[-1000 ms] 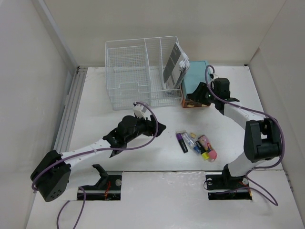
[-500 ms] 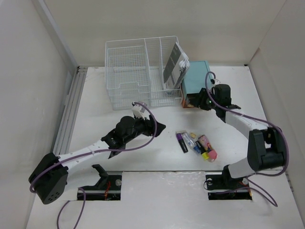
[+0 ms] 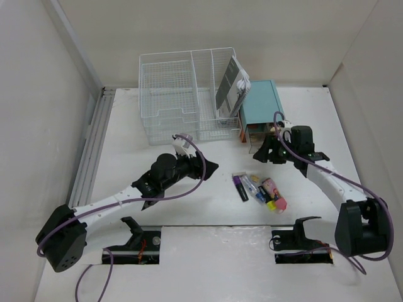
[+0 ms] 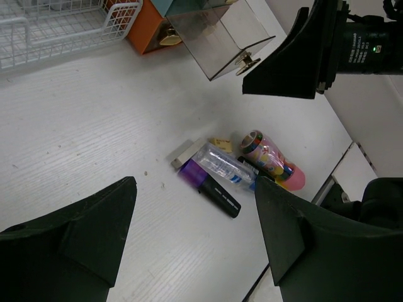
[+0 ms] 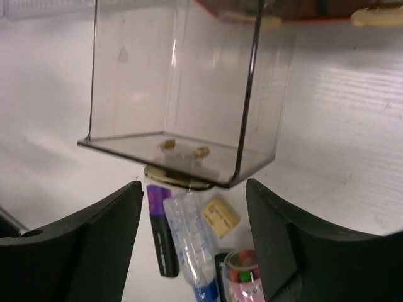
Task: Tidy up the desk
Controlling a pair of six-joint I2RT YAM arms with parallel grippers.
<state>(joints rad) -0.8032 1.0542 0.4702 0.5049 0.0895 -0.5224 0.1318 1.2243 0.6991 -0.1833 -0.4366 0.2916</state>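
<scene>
The white desk [image 3: 138, 157] holds a small pile: a purple-and-black highlighter [image 3: 240, 187], a clear tube [image 3: 250, 185], a yellow eraser [image 5: 220, 217], a black-and-yellow highlighter [image 4: 255, 143] and a pink item [image 3: 277, 200]. My left gripper [image 3: 211, 167] is open and empty, hovering left of the pile, with the purple-and-black highlighter [image 4: 211, 189] between its fingers' line of sight. My right gripper [image 3: 263, 151] is open just in front of a clear smoky drawer [image 5: 176, 82] that stands pulled out of the teal drawer box [image 3: 261, 100]. The drawer's brass knob [image 5: 176, 176] sits just beyond its fingertips.
A white wire-mesh organizer [image 3: 170, 94] stands at the back with a booklet [image 3: 230, 85] leaning in its right compartment. An orange drawer [image 4: 148, 31] sits beside the clear one. A ribbed metal rail [image 3: 91, 145] runs along the desk's left edge. Walls enclose the desk.
My right gripper has drawn back from the teal box toward the near side, and the clear drawer has slid out with it. The left arm has barely moved.
</scene>
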